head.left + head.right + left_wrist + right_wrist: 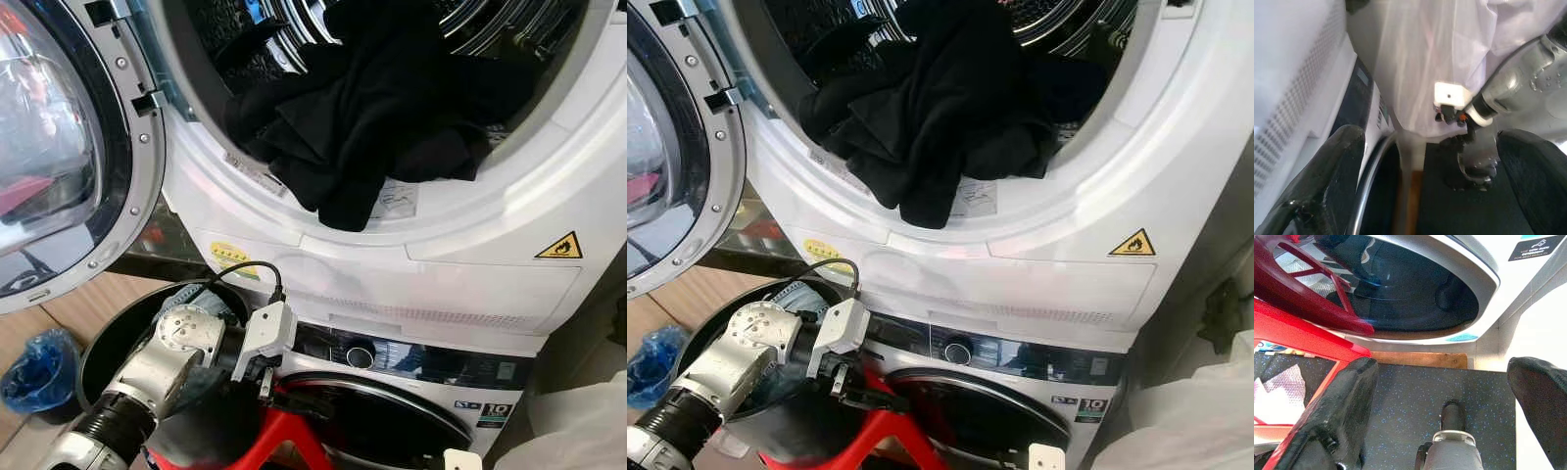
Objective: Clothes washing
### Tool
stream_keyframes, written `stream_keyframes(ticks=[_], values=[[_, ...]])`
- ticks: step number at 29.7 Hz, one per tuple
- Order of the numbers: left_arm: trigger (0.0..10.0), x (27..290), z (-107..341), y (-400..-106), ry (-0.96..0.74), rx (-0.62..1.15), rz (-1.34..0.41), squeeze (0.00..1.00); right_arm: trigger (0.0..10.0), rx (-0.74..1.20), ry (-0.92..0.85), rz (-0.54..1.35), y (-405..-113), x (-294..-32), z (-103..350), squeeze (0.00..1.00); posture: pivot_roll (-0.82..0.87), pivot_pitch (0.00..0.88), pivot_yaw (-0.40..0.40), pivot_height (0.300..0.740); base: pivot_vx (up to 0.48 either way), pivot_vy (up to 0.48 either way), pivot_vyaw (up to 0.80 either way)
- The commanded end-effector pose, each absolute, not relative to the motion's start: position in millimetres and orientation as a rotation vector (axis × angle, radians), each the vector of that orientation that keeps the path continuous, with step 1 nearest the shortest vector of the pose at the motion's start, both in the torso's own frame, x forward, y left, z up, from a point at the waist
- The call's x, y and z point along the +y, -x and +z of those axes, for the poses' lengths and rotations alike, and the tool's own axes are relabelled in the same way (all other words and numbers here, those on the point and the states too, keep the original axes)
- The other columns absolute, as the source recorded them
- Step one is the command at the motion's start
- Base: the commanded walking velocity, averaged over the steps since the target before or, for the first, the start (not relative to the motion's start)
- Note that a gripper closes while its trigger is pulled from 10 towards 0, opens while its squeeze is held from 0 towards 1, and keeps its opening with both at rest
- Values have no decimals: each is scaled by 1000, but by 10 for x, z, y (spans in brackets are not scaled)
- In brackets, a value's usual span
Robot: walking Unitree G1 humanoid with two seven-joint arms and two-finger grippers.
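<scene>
A heap of black clothes [382, 117] lies in the drum of the upper machine [470, 235] and spills over its white rim. The round door [59, 147] of that machine stands open to the left. Below it is a second washer with a shut glass door [382, 416]. My left arm [186, 343] reaches low in front of this lower washer. The left gripper [1430, 147] is open and holds nothing. Down near the dark floor mat [1415, 396], the right gripper [1444, 382] is also open and empty, facing the lower door [1415, 289].
A red plastic frame [284, 431] and a black round tub [118, 333] sit under my left arm. A blue bag [39, 367] lies on the wooden floor at the left. A white plastic bag [578, 431] stands at the right.
</scene>
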State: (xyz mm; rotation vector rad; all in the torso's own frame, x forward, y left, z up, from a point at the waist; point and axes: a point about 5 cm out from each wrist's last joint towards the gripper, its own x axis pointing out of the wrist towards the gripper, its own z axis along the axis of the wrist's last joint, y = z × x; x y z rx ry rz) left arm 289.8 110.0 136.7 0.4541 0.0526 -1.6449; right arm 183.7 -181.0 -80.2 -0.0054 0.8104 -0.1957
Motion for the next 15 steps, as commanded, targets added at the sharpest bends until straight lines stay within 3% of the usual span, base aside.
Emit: stream_keyframes(ticks=[1,6,9,12,13,15], values=[[10000,1212,1133,-2803,-556,204,-1702,0,10000,813,-9,-174,-1830,-1765,-810,0,-55,39,164,740,0,0,0],[10000,1273,730,-2688,-544,370,-1707,0,10000,802,4,-181,-1849,-1826,-792,0,-58,42,164,740,0,0,0],[10000,1173,530,-2624,-538,407,-1698,0,10000,794,7,-179,-1873,-1838,-778,0,-59,45,165,740,0,0,0],[10000,1034,368,-2598,-432,443,-1628,0,10000,771,9,-168,-1930,-1827,-747,0,-69,46,164,740,0,0,0],[10000,970,270,-2613,-362,471,-1533,0,10000,751,2,-166,-1977,-1820,-720,0,-71,47,162,740,0,0,0],[10000,952,138,-2589,-387,519,-1467,0,10000,729,1,-157,-2033,-1815,-688,0,-72,57,158,740,0,0,0]])
